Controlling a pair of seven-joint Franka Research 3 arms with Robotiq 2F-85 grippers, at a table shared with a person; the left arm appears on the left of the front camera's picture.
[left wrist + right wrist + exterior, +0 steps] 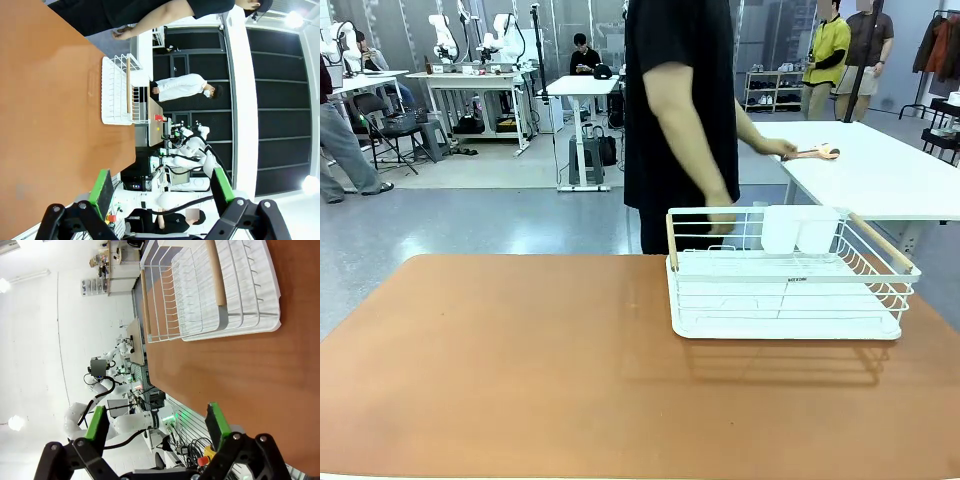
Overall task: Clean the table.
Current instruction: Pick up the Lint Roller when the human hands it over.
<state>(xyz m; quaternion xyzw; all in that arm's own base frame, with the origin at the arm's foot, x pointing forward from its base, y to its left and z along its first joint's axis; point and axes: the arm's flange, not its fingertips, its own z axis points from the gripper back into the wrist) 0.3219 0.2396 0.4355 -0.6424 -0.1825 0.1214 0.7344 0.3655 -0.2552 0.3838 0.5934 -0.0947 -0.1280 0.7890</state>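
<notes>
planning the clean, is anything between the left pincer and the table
Nothing visible. The left pincer hangs open near the edge of the table, with bare top ahead; a rack stands farther along it.

I have open room over the table's left and near side; the rack blocks the far right.

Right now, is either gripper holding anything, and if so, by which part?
Nothing is held. The left gripper and the right gripper, black with green-lined tips, both stand open and empty, apart from the white wire dish rack on the reddish-brown table.
</notes>
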